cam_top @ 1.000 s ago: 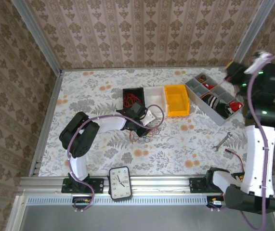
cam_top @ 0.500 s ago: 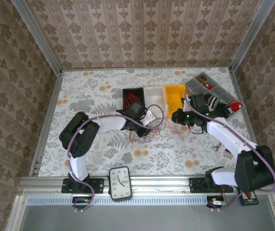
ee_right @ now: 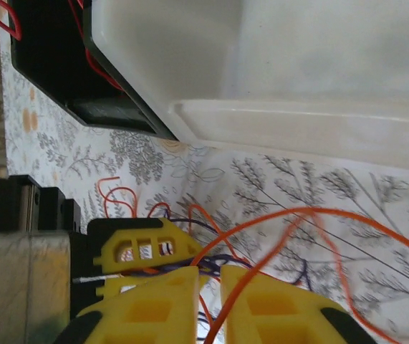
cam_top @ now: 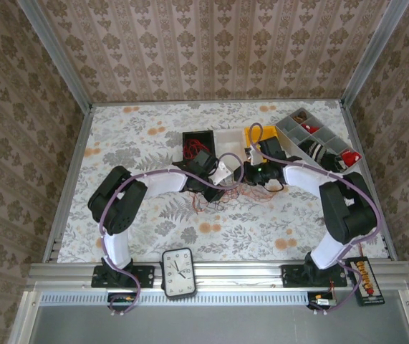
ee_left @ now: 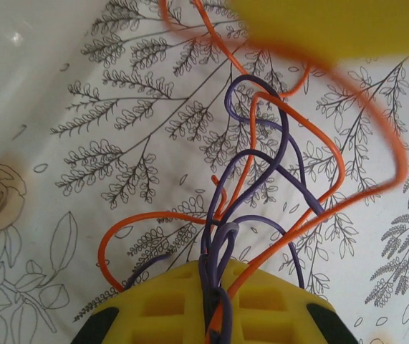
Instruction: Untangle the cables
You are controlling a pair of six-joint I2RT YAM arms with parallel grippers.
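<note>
When viewed from the top camera: tangle of thin orange, purple and red cables (cam_top: 211, 201) on the floral tabletop (cam_top: 283, 215), at six o'clock of the white plastic bin (cam_top: 229, 140). Left gripper (cam_top: 222, 188) on it from nine o'clock, right gripper (cam_top: 248, 179) close in from three o'clock, nearly meeting over the strands. Finger state too small to read at this range. More red wire in the black rectangular bin (cam_top: 198, 143) at eleven o'clock.

Left wrist next: yellow latticed fingers of the left gripper (ee_left: 215, 297) pressed together, clamped on a pinch of purple and orange strands. Cables (ee_left: 222, 240) fanning away toward twelve and one o'clock, purple loops crossing inside a wide orange loop. At one o'clock, a blurred yellow shape (ee_left: 319, 25), not identifiable.

Right wrist last: right gripper (ee_right: 220, 290), fingers a narrow slit apart, one orange strand running down through the slit, apparently not pinched. Purple-and-orange knot just beside the fingertips at eleven o'clock, left gripper's yellow finger at nine o'clock of it. White bin at twelve o'clock, black bin at ten.

Judged from this: long axis of the tangle running gripper to gripper, nine to three on the table; right gripper free and nearer the loose orange loop, so probably the one to take a strand and draw toward three o'clock against the left's hold.
</note>
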